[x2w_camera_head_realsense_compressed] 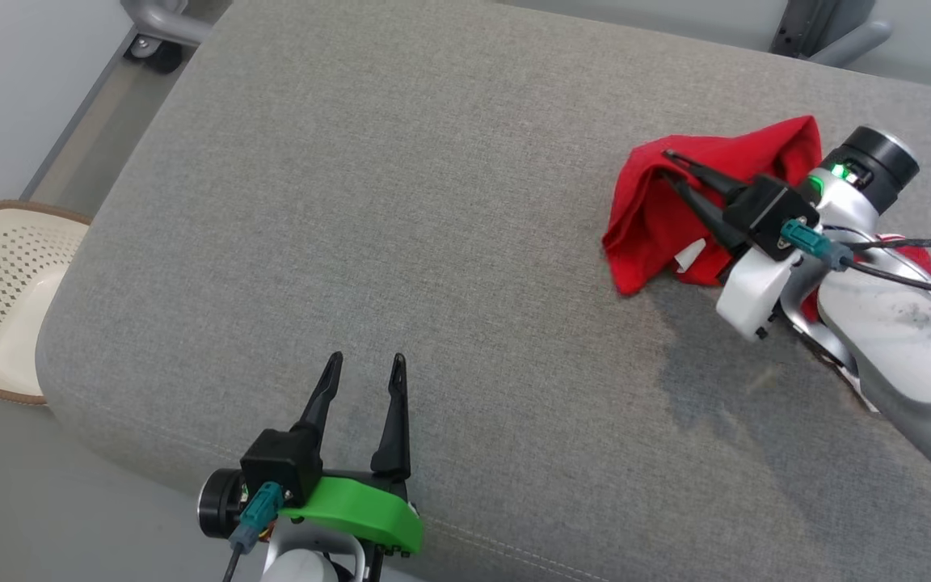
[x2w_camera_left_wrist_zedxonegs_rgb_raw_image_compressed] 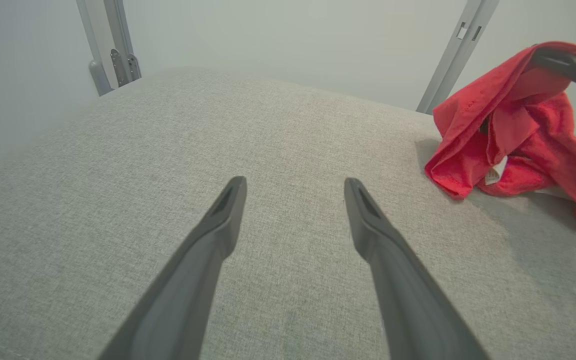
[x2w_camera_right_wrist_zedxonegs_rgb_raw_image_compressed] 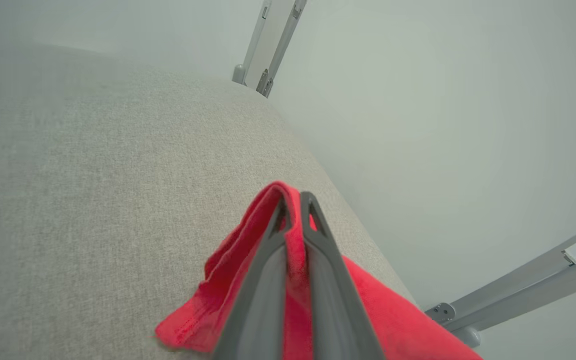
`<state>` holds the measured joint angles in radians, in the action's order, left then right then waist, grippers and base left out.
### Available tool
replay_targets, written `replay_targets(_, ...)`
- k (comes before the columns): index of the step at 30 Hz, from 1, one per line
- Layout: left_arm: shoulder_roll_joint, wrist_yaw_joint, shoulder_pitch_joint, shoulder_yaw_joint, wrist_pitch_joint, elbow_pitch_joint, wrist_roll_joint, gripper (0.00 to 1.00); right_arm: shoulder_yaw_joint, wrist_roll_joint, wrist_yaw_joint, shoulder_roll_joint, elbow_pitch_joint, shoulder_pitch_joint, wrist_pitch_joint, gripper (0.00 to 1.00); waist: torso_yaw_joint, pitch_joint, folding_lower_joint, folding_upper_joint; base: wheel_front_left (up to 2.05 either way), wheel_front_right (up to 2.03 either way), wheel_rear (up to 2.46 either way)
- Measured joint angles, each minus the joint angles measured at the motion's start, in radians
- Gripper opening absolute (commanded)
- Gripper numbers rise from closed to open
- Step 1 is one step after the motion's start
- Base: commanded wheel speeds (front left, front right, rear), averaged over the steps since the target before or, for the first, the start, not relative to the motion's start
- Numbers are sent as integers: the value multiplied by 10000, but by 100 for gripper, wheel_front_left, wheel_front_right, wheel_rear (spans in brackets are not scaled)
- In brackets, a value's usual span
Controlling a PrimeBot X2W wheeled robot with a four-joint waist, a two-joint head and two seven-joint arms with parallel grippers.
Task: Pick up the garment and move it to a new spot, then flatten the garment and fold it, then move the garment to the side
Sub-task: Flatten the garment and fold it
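Head view: red garment (x2w_camera_head_realsense_compressed: pixel 637 233) in right claw (x2w_camera_head_realsense_compressed: pixel 666 165), white label (x2w_camera_head_realsense_compressed: pixel 689 255) apparently unreadable.

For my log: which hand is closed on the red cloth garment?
The right hand, pinching the red cloth garment; the left hand stands open and empty.

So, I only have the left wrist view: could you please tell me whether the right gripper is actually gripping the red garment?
Observer: Yes, the right gripper has its jaws shut on a raised fold of the red garment.
Operator: Thank you. Is anything on the floor nearby?
Observer: A pale perforated basket sits on the floor off the left end of the cushion.
Operator: And where is my left gripper?
Observer: The left gripper is near the cushion's front edge, well apart from the garment.
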<state>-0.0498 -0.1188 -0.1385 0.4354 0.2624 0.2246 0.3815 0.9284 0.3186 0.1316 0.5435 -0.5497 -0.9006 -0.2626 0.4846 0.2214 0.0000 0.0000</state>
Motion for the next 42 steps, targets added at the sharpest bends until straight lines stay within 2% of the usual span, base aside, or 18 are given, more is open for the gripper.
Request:
replay_targets(1,0,-4,31,-29,0,10,0,100,33,121,-2,155,681,279,0,0,-105,-73,0,0,0,0,0)
replay_targets(7,0,-2,147,-132,0,19,-88,100,819,617,0,838,2899,963,132,0,-427,-274,0,0,0,0,0)
replay_targets(12,0,59,157,-17,0,12,-109,100,915,821,0,1160,3749,933,654,0,-519,-335,0,0,0,0,0)
replay_targets(17,0,86,58,92,0,-29,-35,100,1137,1035,0,968,3237,276,1051,0,-404,-186,0,0,0,0,0)
replay_targets(22,0,98,-153,368,0,-46,194,100,1760,1396,0,332,936,-1231,1298,0,-65,120,0,0,0,0,0)
replay_targets(23,-2,84,-192,420,0,-59,293,100,1737,1540,0,138,389,-1478,1237,30,22,185,0,0,0,0,0)
replay_targets(24,-2,69,-228,481,0,-67,393,100,1701,1728,-2,-56,-180,-1672,1235,46,112,245,0,0,0,0,0)
replay_targets(25,0,42,-246,523,2,-73,410,100,1739,1810,-2,-228,-665,-1833,1221,100,200,303,0,0,0,0,0)
replay_targets(29,-4,-33,-281,616,0,-67,525,100,1678,1931,-2,-907,-2428,-2420,817,100,507,552,0,0,0,0,0)
replay_targets(34,-2,-146,-325,573,0,-96,568,100,1367,1839,0,-1388,-3776,-2848,240,100,680,777,0,0,0,0,0)
replay_targets(39,0,-194,-322,495,2,-134,554,100,550,1446,0,-1371,-4533,-3258,35,100,438,784,-1,0,0,0,0)
replay_targets(42,0,-192,-325,443,2,-144,512,100,-207,1066,-2,-1271,-4205,-3469,2,100,196,749,-1,0,0,0,0)
